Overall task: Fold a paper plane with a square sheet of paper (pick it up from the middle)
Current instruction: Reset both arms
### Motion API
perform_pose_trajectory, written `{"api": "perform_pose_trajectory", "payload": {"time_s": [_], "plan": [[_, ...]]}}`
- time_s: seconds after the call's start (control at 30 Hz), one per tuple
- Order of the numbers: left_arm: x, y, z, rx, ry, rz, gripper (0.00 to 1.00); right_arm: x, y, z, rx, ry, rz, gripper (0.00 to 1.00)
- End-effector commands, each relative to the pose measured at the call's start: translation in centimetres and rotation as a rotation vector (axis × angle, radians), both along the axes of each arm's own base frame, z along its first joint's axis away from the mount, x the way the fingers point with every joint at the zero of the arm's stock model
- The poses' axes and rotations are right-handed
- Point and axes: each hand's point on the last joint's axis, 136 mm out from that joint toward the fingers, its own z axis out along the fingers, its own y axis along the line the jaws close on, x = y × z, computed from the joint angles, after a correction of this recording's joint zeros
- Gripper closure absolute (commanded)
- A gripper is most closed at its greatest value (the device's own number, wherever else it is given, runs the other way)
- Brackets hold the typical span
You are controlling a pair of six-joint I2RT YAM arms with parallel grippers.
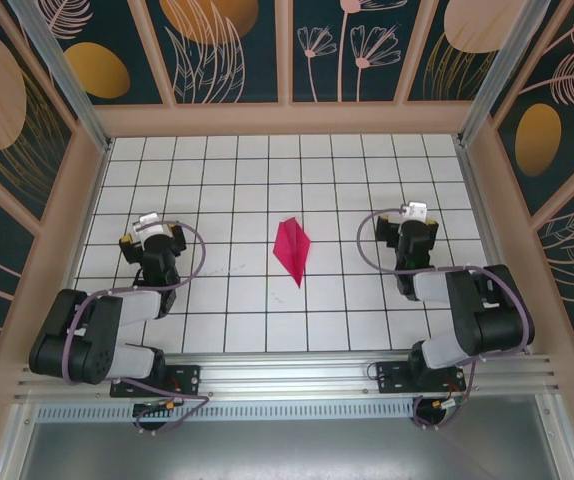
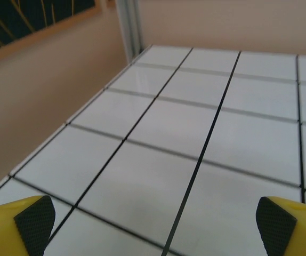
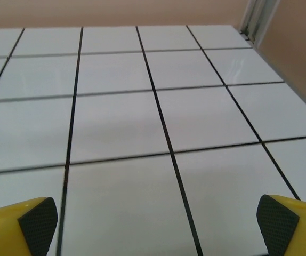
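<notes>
The paper plane (image 1: 292, 250), a slim pointed dart of creased magenta-pink paper with a central ridge, lies flat on the white tiled floor (image 1: 267, 190) midway between the arms, its tip toward the near edge. My left gripper (image 1: 151, 222) sits well to its left and my right gripper (image 1: 414, 213) well to its right, both apart from it. In the left wrist view the left gripper (image 2: 155, 226) stands open over bare tiles, and so does the right gripper (image 3: 158, 226) in the right wrist view. Nothing is between either pair of yellow fingers (image 2: 33, 218).
Peach walls (image 1: 77, 200) with metal corner posts (image 1: 62, 75) enclose the tiled floor on three sides. The arm bases sit on an aluminium rail (image 1: 287, 375) along the near edge. In the left wrist view the left wall (image 2: 41, 90) is close by.
</notes>
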Motion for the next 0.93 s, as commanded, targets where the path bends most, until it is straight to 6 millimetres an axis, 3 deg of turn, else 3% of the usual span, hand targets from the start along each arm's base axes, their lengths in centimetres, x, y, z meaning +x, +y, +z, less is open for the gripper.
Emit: {"api": "perform_pose_trajectory", "payload": {"time_s": [0.0,0.13,0.27,0.9], "plan": [[1.1,-0.3,3.8,0.02,-0.157,-0.074,0.01,0.5,0.3,4.2,0.049,-0.198,0.115,0.01],[0.1,-0.2,3.0,-0.031,-0.257,-0.114,0.01,-1.3,-0.6,4.1,0.119,-0.301,0.148,0.01],[1.6,0.7,2.0,-0.083,-0.206,-0.115,0.01,0.1,-2.0,2.9,0.156,-0.214,0.076,0.01],[1.5,0.7,2.1,-0.084,-0.21,-0.13,0.01,0.1,-2.0,3.0,0.148,-0.22,0.076,0.01]]}}
